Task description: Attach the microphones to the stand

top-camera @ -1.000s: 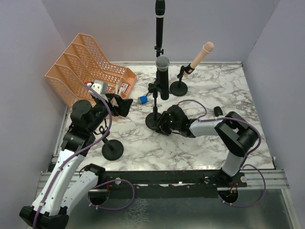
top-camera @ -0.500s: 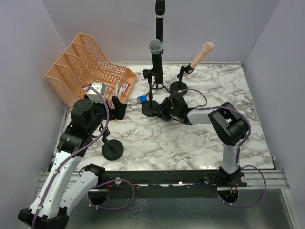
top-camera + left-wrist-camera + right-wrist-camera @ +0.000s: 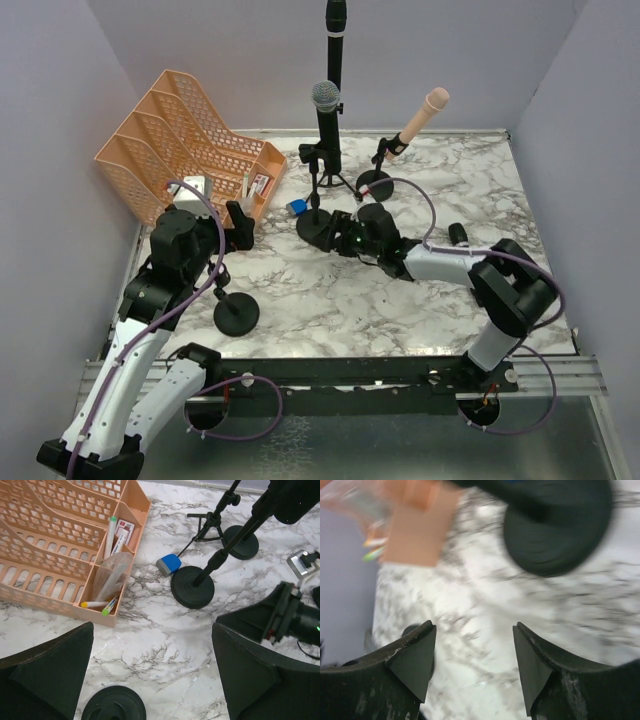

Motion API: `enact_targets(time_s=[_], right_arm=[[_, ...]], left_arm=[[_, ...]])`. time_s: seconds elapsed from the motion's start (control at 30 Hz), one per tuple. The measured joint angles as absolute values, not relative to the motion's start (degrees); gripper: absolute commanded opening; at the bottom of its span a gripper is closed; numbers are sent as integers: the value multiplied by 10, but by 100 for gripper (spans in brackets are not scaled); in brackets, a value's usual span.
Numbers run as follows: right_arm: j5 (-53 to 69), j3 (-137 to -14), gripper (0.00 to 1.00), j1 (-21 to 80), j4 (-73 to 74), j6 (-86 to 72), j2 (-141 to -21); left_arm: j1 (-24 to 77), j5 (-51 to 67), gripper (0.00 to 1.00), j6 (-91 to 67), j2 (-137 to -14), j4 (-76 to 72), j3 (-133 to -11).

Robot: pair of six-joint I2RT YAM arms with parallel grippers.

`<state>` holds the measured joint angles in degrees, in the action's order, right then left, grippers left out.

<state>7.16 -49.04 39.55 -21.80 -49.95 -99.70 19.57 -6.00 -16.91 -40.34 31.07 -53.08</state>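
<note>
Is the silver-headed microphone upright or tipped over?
Upright: the silver-headed microphone stands vertical, mesh head on top, above its stand.

Pale pink microphone point(image 3: 425, 112), orange organizer point(image 3: 190, 130), grey-veined white marble table point(image 3: 330, 300)

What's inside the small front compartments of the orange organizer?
In the orange organizer, the far compartment holds a green-capped tube and a red-and-white packet. The near one holds a clear plastic bag over two colour-tipped pens; the bag covers whatever else is there.
</note>
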Motion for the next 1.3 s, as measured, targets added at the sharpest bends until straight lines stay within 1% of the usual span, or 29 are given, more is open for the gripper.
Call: enact_targets(time_s=[0.07, 0.13, 0.2, 0.3, 0.57, 0.87, 0.97, 1.07, 1.13, 1.3], right_arm=[[72, -486, 71, 434, -227, -456, -958], [72, -486, 76, 472, -241, -419, -932], [76, -486, 80, 507, -258, -383, -919], [87, -492, 82, 557, -272, -325, -920], [138, -597, 84, 651, -286, -203, -1000], [135, -693, 82, 688, -266, -166, -1088], [143, -732, 78, 692, -256, -164, -1119], [144, -773, 71, 697, -246, -164, -1153], [143, -788, 62, 703, -240, -164, -1169], [129, -792, 33, 709, -236, -164, -1185]], left_arm=[[196, -76, 99, -172, -401, 305, -531], [196, -95, 99, -178, -397, 296, -531], [196, -121, 99, -184, -389, 286, -531], [196, -153, 99, -193, -377, 273, -531], [196, -213, 99, -211, -340, 248, -543], [196, -231, 99, -218, -318, 241, -555], [196, -235, 99, -219, -318, 239, -559], [196, -238, 99, -219, -318, 238, -559], [196, -240, 99, -219, -318, 238, -559], [196, -241, 99, -218, -318, 239, -559]])
